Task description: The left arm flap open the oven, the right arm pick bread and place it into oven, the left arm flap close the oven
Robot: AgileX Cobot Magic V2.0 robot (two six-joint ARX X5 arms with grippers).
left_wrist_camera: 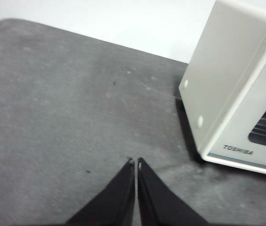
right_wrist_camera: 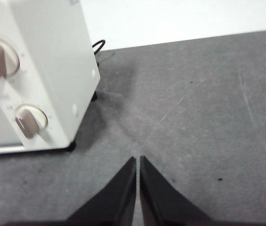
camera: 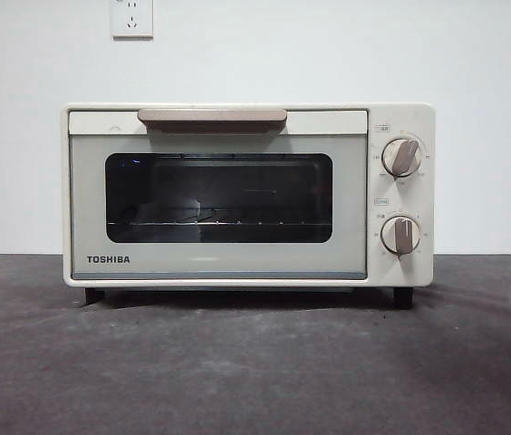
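The TOSHIBA toaster oven [camera: 246,195] stands square on the dark grey desk [camera: 255,372], its back toward the white wall [camera: 20,136]. Its door is shut, the beige bar handle [camera: 212,118] running along the top edge above the dark glass window [camera: 219,198], through which a wire rack [camera: 210,217] shows. Two round knobs [camera: 401,157] sit one above the other at the door's side. No bread can be seen in any view, on the desk or through the glass.

The left claw [left_wrist_camera: 135,164] hangs above bare desk, near the oven's corner on the TOSHIBA-lettering side, its jaws pressed together and gripping nothing. The right claw [right_wrist_camera: 137,160] hangs above the desk off the knob side, jaws likewise together and empty. A black cord [right_wrist_camera: 97,45] shows behind the oven.
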